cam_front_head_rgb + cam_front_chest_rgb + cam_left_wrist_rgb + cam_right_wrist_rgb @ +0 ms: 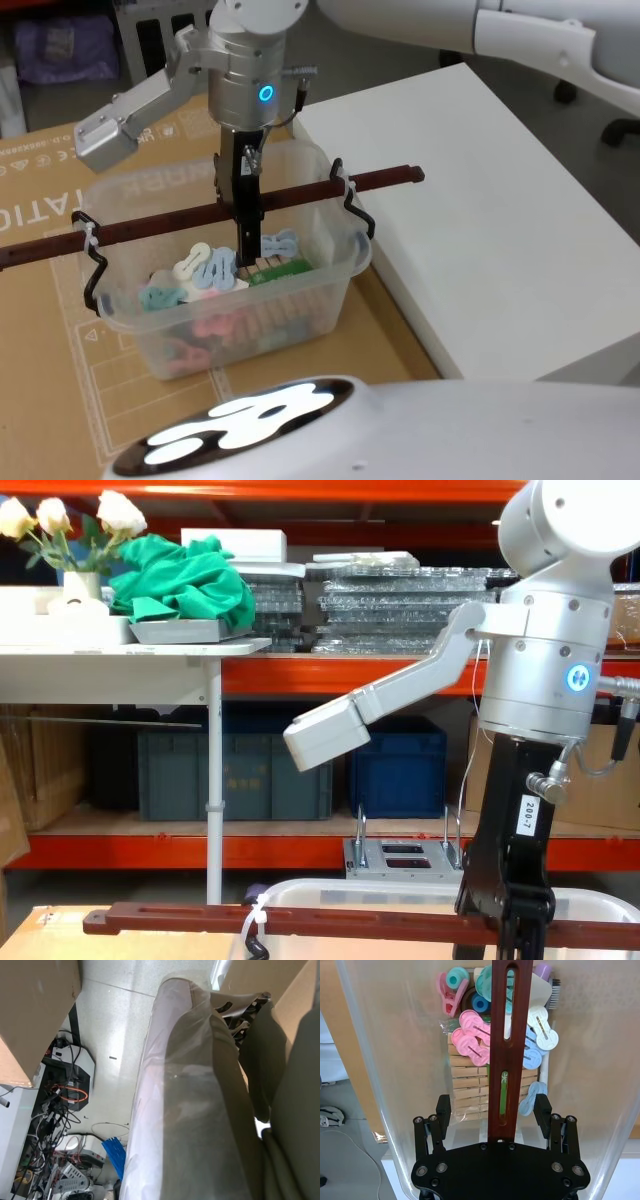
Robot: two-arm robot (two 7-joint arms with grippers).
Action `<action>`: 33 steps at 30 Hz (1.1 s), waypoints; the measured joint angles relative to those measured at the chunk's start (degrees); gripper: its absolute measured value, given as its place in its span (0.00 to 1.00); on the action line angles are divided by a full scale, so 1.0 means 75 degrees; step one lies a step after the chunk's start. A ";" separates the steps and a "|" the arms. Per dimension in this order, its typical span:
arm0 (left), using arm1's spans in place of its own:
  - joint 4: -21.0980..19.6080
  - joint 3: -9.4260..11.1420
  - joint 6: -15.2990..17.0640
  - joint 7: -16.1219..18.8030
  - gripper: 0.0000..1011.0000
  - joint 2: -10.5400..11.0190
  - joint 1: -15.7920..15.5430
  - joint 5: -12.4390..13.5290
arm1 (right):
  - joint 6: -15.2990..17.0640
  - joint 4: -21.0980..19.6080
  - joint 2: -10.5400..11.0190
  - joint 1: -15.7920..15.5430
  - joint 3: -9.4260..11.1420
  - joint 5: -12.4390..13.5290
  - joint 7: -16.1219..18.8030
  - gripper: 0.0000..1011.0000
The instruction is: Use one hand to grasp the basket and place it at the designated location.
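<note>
Basket (352, 266) sits on a brown cardboard-covered surface (40, 300) near its right edge, just beside the left edge of a white surface (500, 220) whose flat top runs off to the robot's right; orange shelving (330, 675) with dark blue crates (400, 765) stands behind. Right end effector (493, 1105) comes straight down over the basket's middle, jaws open and straddling the dark red handle bar (150, 228), fingers (443, 1107) on either side of it and not touching. Bar ends stick out past both rims; pastel and wooden clothespins (475, 1035) lie inside.
</note>
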 joint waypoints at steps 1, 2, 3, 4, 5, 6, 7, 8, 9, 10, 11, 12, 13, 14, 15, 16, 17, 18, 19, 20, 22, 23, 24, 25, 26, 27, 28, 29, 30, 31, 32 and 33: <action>0.0000 0.0000 0.0000 0.0000 0.00 0.0000 0.0000 0.0000 | 0.0000 0.0016 -0.0022 0.0006 -0.0014 -0.0003 0.0005 0.99; 0.0000 0.0000 0.0000 0.0000 0.00 0.0000 0.0000 0.0000 | 0.0002 0.0022 -0.0034 0.0013 -0.0023 -0.0008 0.0010 0.99; -0.0001 0.0000 0.0000 0.0000 0.00 0.0000 0.0000 0.0000 | 0.0011 0.0027 -0.0048 0.0021 -0.0033 -0.0013 0.0016 0.99; -0.0001 0.0000 0.0000 0.0000 0.00 0.0000 0.0000 0.0000 | 0.0033 0.0029 -0.0057 0.0026 -0.0041 -0.0020 0.0021 0.99; -0.0001 0.0000 0.0000 0.0000 0.00 0.0001 0.0000 0.0000 | 0.0065 0.0029 -0.0062 0.0032 -0.0047 -0.0023 0.0025 0.99; -0.0001 0.0000 0.0000 0.0000 0.00 0.0000 0.0000 0.0000 | 0.0115 0.0028 -0.0069 0.0044 -0.0053 -0.0031 0.0030 0.99; 0.0000 0.0000 0.0000 0.0000 0.00 0.0001 0.0000 0.0000 | 0.0137 0.0027 -0.0073 0.0047 -0.0057 -0.0041 0.0034 0.99; 0.0000 0.0000 0.0000 0.0000 0.00 0.0001 0.0000 0.0000 | 0.0155 0.0025 -0.0075 0.0050 -0.0059 -0.0050 0.0037 0.99; 0.0000 0.0000 0.0000 0.0000 0.00 0.0001 0.0000 0.0001 | 0.0155 0.0025 -0.0075 0.0050 -0.0059 -0.0052 0.0038 0.99; 0.0000 0.0000 0.0000 0.0000 0.00 0.0000 0.0000 0.0000 | 0.0155 0.0026 -0.0075 0.0050 -0.0059 -0.0053 0.0039 0.99; -0.0001 0.0000 0.0000 0.0000 0.00 0.0001 0.0000 0.0000 | 0.0155 0.0026 -0.0075 0.0050 -0.0060 -0.0054 0.0040 0.99; -0.0001 0.0000 0.0000 0.0000 0.00 0.0000 0.0000 0.0000 | 0.0155 0.0026 -0.0075 0.0050 -0.0060 -0.0055 0.0040 0.99; -0.0001 0.0000 0.0000 0.0000 0.00 0.0001 0.0000 0.0000 | 0.0155 0.0026 -0.0075 0.0050 -0.0059 -0.0056 0.0040 0.99; -0.0001 0.0000 0.0000 0.0000 0.00 0.0001 0.0000 0.0000 | 0.0155 0.0026 -0.0075 0.0050 -0.0059 -0.0057 0.0040 0.99; -0.0001 0.0000 0.0000 0.0000 0.00 0.0000 0.0000 0.0000 | 0.0155 0.0026 -0.0075 0.0050 -0.0059 -0.0058 0.0040 0.99; -0.0001 0.0000 0.0000 0.0000 0.00 0.0000 0.0000 0.0000 | 0.0155 0.0026 -0.0075 0.0050 -0.0059 -0.0059 0.0040 0.98; 0.0000 0.0000 0.0000 0.0000 0.00 0.0001 0.0000 0.0000 | 0.0154 0.0026 -0.0075 0.0050 -0.0059 -0.0059 0.0040 0.96; 0.0000 0.0000 0.0000 0.0000 0.00 0.0001 0.0000 0.0000 | 0.0152 0.0027 -0.0075 0.0050 -0.0058 -0.0060 0.0040 0.93; -0.0001 0.0000 0.0000 0.0000 0.00 0.0001 0.0000 0.0000 | 0.0150 0.0026 -0.0074 0.0050 -0.0058 -0.0061 0.0040 0.92; 0.0000 0.0000 0.0000 0.0000 0.00 0.0000 0.0000 0.0000 | 0.0149 0.0027 -0.0074 0.0050 -0.0058 -0.0062 0.0040 0.90; 0.0000 0.0000 0.0000 0.0000 0.00 0.0000 0.0000 0.0000 | 0.0145 0.0027 -0.0075 0.0049 -0.0057 -0.0064 0.0040 0.85; 0.0000 0.0000 0.0000 0.0000 0.00 0.0001 0.0000 0.0000 | 0.0142 0.0028 -0.0074 0.0050 -0.0056 -0.0064 0.0040 0.81; 0.0000 0.0000 0.0000 -0.0001 0.00 0.0000 0.0000 0.0000 | 0.0140 0.0028 -0.0074 0.0049 -0.0055 -0.0065 0.0040 0.81; -0.0001 0.0000 0.0000 0.0000 0.00 0.0000 0.0000 0.0000 | 0.0139 0.0029 -0.0074 0.0049 -0.0055 -0.0066 0.0040 0.75; -0.0001 0.0000 0.0000 0.0000 0.00 0.0001 0.0000 0.0000 | 0.0138 0.0028 -0.0074 0.0049 -0.0055 -0.0066 0.0040 0.73; 0.0000 0.0000 0.0000 0.0000 0.00 0.0000 0.0000 0.0000 | 0.0135 0.0029 -0.0073 0.0049 -0.0053 -0.0067 0.0040 0.69; -0.0001 0.0000 0.0000 0.0000 0.00 0.0001 0.0000 0.0000 | 0.0134 0.0029 -0.0073 0.0049 -0.0053 -0.0068 0.0040 0.67; -0.0001 0.0000 0.0000 0.0000 0.00 0.0001 0.0000 0.0000 | 0.0133 0.0029 -0.0073 0.0049 -0.0052 -0.0068 0.0040 0.63; -0.0001 0.0000 0.0000 0.0000 0.00 0.0001 0.0000 0.0000 | 0.0131 0.0029 -0.0072 0.0049 -0.0051 -0.0069 0.0040 0.59; -0.0001 0.0000 0.0000 0.0000 0.00 0.0001 0.0000 0.0000 | 0.0131 0.0029 -0.0072 0.0049 -0.0050 -0.0069 0.0040 0.58; -0.0001 0.0000 0.0000 0.0000 0.00 0.0000 0.0000 0.0000 | 0.0130 0.0029 -0.0071 0.0049 -0.0049 -0.0069 0.0039 0.53; -0.0001 0.0000 0.0000 0.0000 0.00 0.0001 0.0000 0.0000 | 0.0129 0.0029 -0.0071 0.0049 -0.0049 -0.0069 0.0040 0.52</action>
